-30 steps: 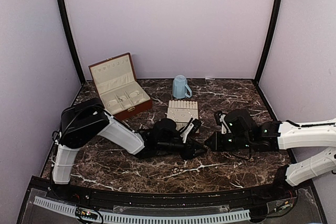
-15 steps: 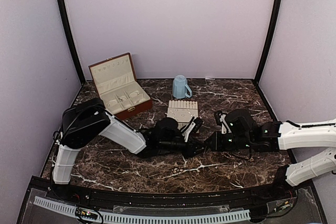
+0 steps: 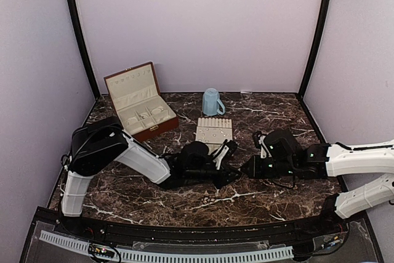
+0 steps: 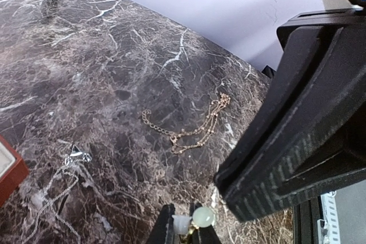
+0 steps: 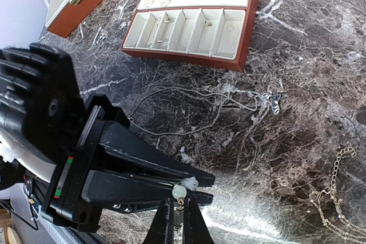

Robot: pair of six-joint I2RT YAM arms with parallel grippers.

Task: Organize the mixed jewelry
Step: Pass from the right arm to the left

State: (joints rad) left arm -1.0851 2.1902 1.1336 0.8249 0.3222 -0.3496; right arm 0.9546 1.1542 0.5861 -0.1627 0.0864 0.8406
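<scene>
My two grippers meet tip to tip at mid-table. The right gripper is shut on the gold stem of an earring with a pale green bead. My left gripper is shut on a small white earring back right beside the bead. On the marble lie a gold chain and a thin silver necklace with a pendant.
The reddish-brown, cream-lined box stands open at the back left. A cream slotted tray lies behind the grippers, with a blue mug further back. Purple walls close in the table.
The left gripper's jaws have closed onto the white earring back. Both arms stay almost in place, the left wrist shifting slightly.
</scene>
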